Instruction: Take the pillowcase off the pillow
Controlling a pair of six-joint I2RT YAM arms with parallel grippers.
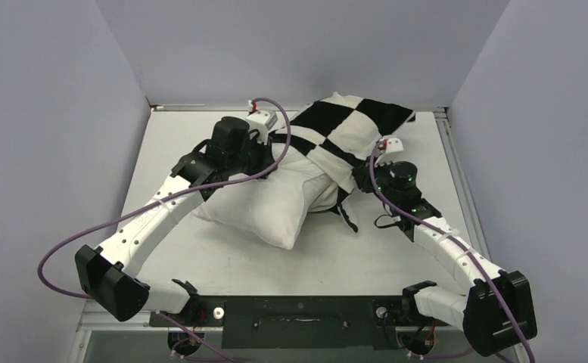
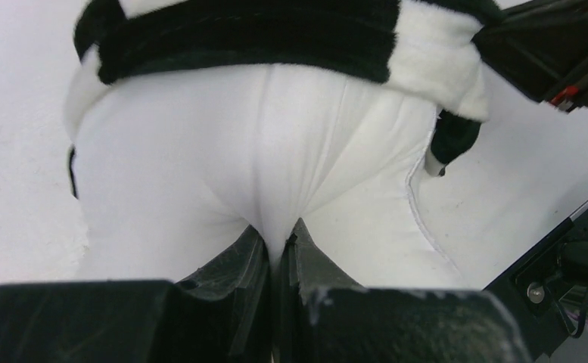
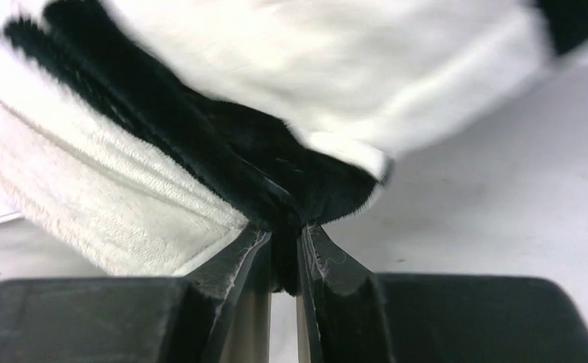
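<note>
The plain white pillow (image 1: 268,200) lies across the table's middle, its near-left half bare. The black-and-white checkered pillowcase (image 1: 351,125) covers its far-right half, its edge bunched in a band around the pillow's middle. My left gripper (image 1: 272,151) is at the pillow's far-left side, shut on a pinch of the white pillow fabric (image 2: 275,189) just below the bunched edge (image 2: 260,34). My right gripper (image 1: 368,175) is shut on a black fold of the pillowcase (image 3: 275,162) at the pillow's right side.
Grey walls close in the white table (image 1: 396,249) on the left, back and right. The arm bases and a black mounting bar (image 1: 298,314) sit along the near edge. Purple cables loop from both arms.
</note>
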